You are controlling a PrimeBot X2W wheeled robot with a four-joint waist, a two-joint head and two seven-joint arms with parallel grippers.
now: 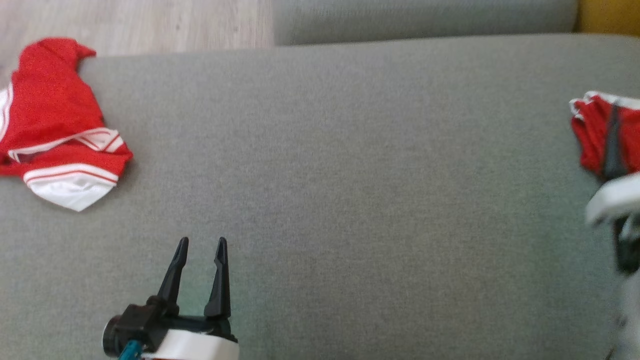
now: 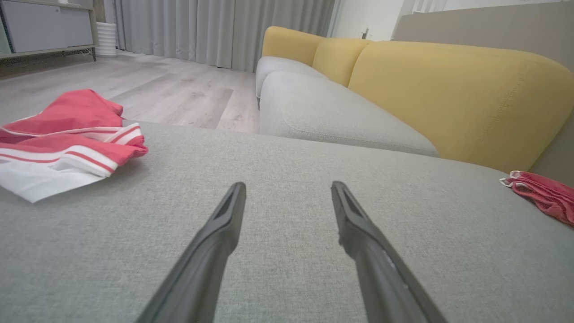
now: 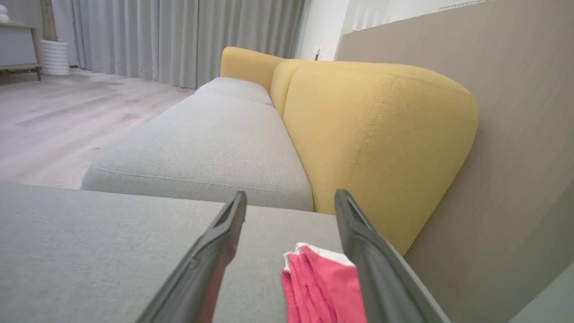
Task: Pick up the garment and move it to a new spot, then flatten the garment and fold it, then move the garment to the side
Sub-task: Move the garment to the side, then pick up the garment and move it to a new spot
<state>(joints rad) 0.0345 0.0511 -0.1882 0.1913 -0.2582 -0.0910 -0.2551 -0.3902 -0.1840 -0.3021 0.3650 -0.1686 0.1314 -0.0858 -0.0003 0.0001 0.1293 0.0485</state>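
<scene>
Garment: folded red garment (image 3: 318,287), long axis along the right gripper's fingers, white-trimmed end pointing away from the wrist.
Location: right edge of grey seat (image 1: 350,175).
Right gripper (image 3: 290,197): spread wide, straddling the garment's end.
Left gripper (image 1: 202,244): wide, empty, well apart.

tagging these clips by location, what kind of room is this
Most likely a home living room: a grey sofa with yellow backrests, floor-length grey curtains and a pale wood-look floor.
</scene>
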